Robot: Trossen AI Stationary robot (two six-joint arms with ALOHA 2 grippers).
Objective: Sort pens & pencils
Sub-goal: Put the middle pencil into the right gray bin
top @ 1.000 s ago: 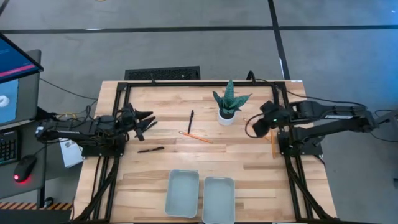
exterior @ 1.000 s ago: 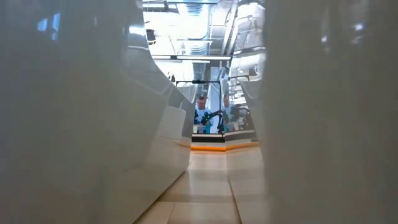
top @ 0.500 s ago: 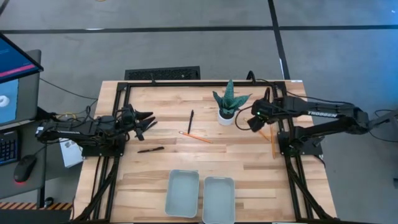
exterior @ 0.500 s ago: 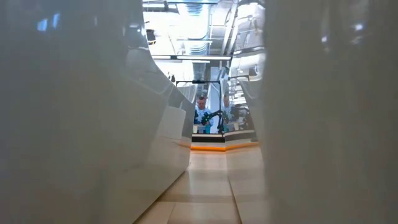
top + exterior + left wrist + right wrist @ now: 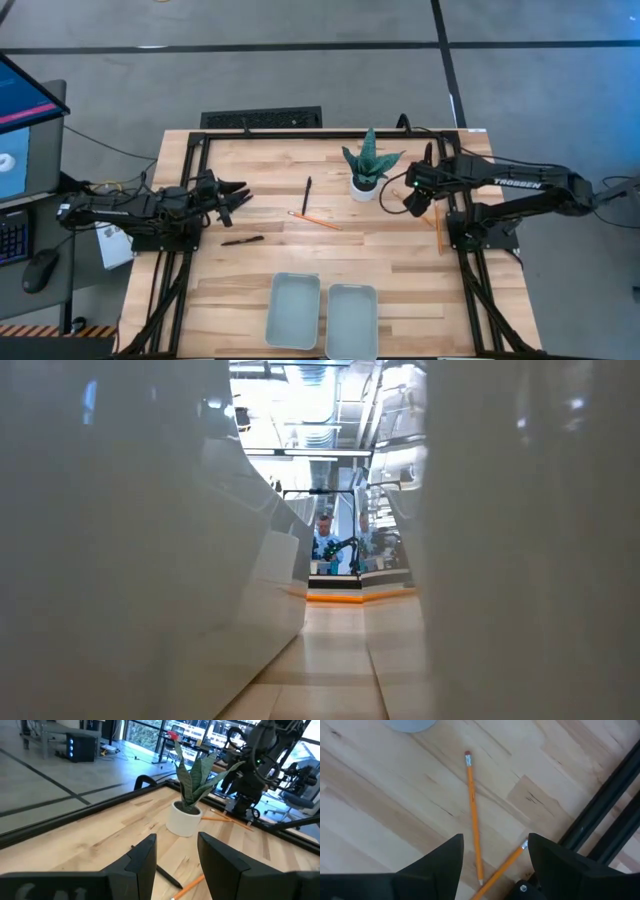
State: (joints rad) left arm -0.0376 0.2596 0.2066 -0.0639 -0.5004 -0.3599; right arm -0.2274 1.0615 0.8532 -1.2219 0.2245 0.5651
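Two pencils (image 5: 474, 820) lie on the wooden table (image 5: 400, 270) directly beneath the right gripper (image 5: 492, 857), whose fingers are spread wide and hold nothing, just right of the potted plant (image 5: 368, 165). A third pencil (image 5: 315, 220) and two pens (image 5: 307, 195) lie mid-table, well behind the two pale trays (image 5: 322, 315). The left gripper (image 5: 235, 194) waits at the table's left edge, fingers parted and empty.

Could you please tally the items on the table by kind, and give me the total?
Black pens: 3
Orange pencils: 3
Trays: 2
Potted plant: 1
Total: 9
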